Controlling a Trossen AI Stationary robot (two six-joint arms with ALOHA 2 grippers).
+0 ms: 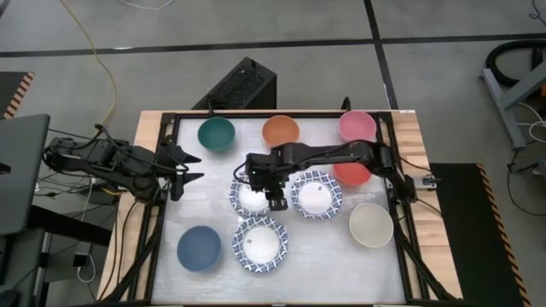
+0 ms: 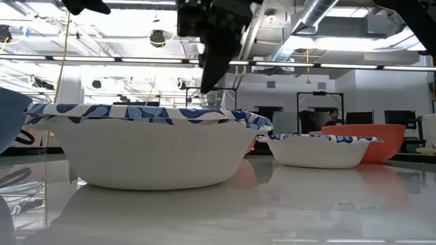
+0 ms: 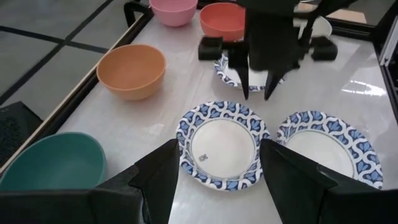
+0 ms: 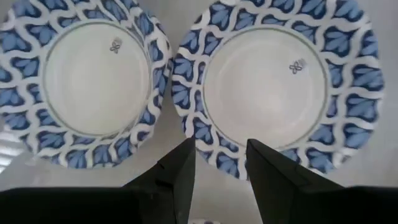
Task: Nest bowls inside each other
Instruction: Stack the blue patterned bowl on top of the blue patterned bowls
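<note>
Three white bowls with blue-patterned rims (image 1: 250, 198), (image 1: 316, 194), (image 1: 261, 245) rest on their bases mid-table. Around them stand teal (image 1: 216, 134), orange (image 1: 281, 130), pink (image 1: 357, 125), red (image 1: 351, 173), cream (image 1: 371, 224) and dark blue (image 1: 199, 248) bowls. My right gripper (image 1: 275, 201) hovers open between the two middle patterned bowls. In its wrist view the fingers (image 4: 219, 149) stand over one bowl's rim (image 4: 214, 155). The low view shows them clear above it (image 2: 208, 75). My left gripper (image 1: 189, 166) waits open at the table's left side.
A black frame (image 1: 166, 128) borders the table top on all sides. Open table surface lies at the near right (image 1: 341, 264) and between the left gripper and the patterned bowls (image 1: 213, 183).
</note>
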